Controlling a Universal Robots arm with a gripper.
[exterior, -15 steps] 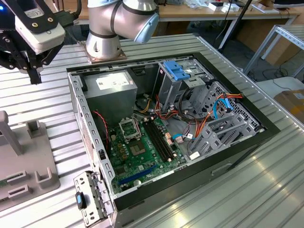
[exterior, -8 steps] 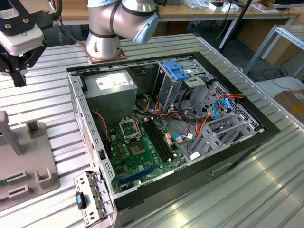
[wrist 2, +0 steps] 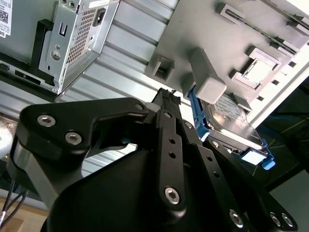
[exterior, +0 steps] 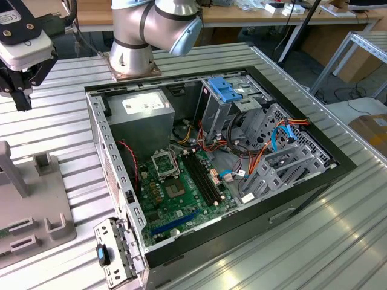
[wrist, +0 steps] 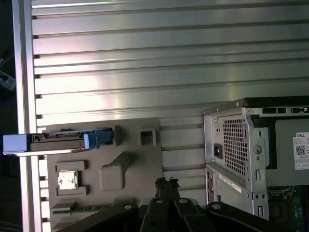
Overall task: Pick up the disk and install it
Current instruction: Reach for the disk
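gripper: fingers closed, holding nothing, near grey holder | disk: standing on edge in holder, at surface edge, apart from fingers | computer case: open

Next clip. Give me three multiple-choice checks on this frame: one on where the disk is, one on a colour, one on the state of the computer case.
1. Where is the disk?
A) on top of the power supply
B) inside a drive cage
C) on edge in the grey holder plate

2. What colour are the disk's side rails?
A) blue
B) red
C) yellow

3. The computer case is:
A) shut, with its panel on
B) open, with the motherboard exposed
C) lying upside down

Key:
1 C, in both wrist views it stands on edge in the plate's holder, outside the case.
2 A, the rails are bright blue.
3 B, the exterior view looks straight into the open case.
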